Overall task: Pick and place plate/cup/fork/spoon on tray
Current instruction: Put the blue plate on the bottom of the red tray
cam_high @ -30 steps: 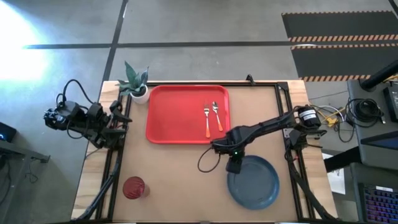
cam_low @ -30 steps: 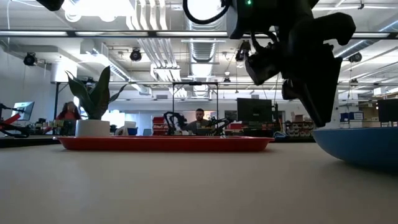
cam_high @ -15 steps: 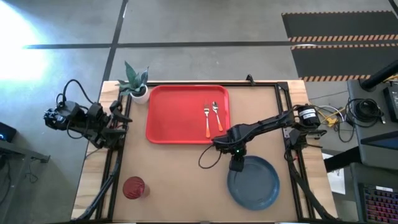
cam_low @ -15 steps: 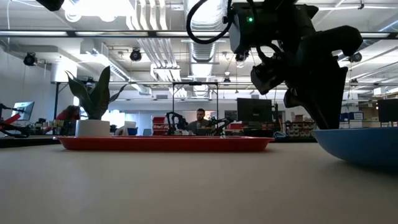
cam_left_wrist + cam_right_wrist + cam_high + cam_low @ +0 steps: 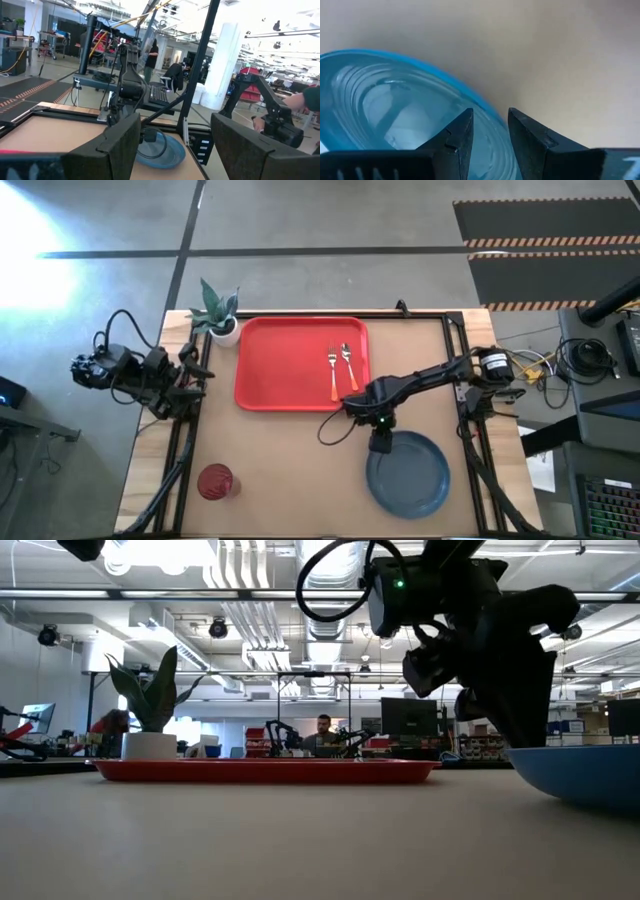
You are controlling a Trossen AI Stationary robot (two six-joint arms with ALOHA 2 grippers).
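Observation:
The dark slate-blue plate (image 5: 408, 472) lies flat on the table near the front right and also shows in the low view (image 5: 585, 772). My right gripper (image 5: 380, 444) points down at the plate's far left rim, open by a narrow gap, one finger inside the rim and one outside. The fork (image 5: 333, 374) and the spoon (image 5: 348, 366) lie side by side on the right part of the red tray (image 5: 285, 365). The red cup (image 5: 215, 481) stands upright near the front left. My left gripper (image 5: 190, 375) waits open at the table's left edge. My right gripper's fingers (image 5: 530, 137) stand on either side of the plate's far left rim (image 5: 487, 109), one over the inside and one over the table outside. They come from above, pointing down. I cannot tell whether they touch the rim. The plate lies flat on the table.
A white pot with a green plant (image 5: 222, 315) stands at the tray's far left corner. A dark frame rail runs along the table's far and side edges (image 5: 450, 330). Bare tabletop lies between the cup and the plate. People sit in the room beyond the table (image 5: 322, 732).
My right gripper has edged a little toward the table's right, over the plate's rim. The tray, fork, spoon and cup have stayed put.

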